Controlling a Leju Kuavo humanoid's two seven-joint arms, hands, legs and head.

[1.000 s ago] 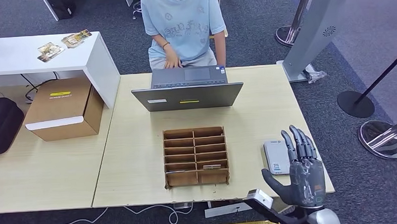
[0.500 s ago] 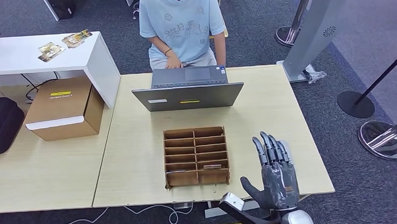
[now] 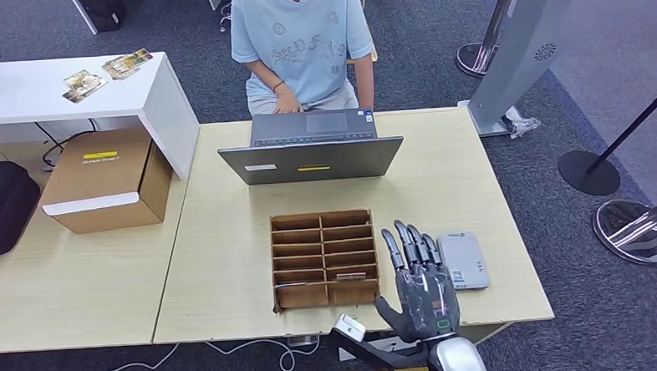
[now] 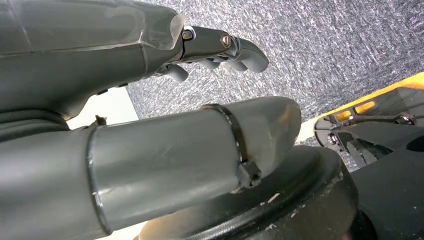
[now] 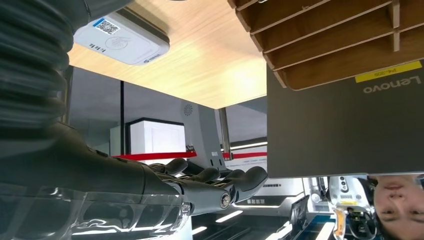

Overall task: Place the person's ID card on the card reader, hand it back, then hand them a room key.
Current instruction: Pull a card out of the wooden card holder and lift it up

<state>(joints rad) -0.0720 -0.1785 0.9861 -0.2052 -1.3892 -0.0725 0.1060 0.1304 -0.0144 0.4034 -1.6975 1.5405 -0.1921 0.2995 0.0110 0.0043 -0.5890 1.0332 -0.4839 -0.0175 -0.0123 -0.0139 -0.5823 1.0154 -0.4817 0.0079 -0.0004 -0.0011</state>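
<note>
Beside card reader (image 3: 463,261), empty right robot hand (image 3: 419,283)

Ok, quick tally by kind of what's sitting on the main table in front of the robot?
Laptop: 1
Wooden slotted rack: 1
Card reader: 1
Total: 3
The right hand hovers between the rack and the reader, holding nothing.
</note>
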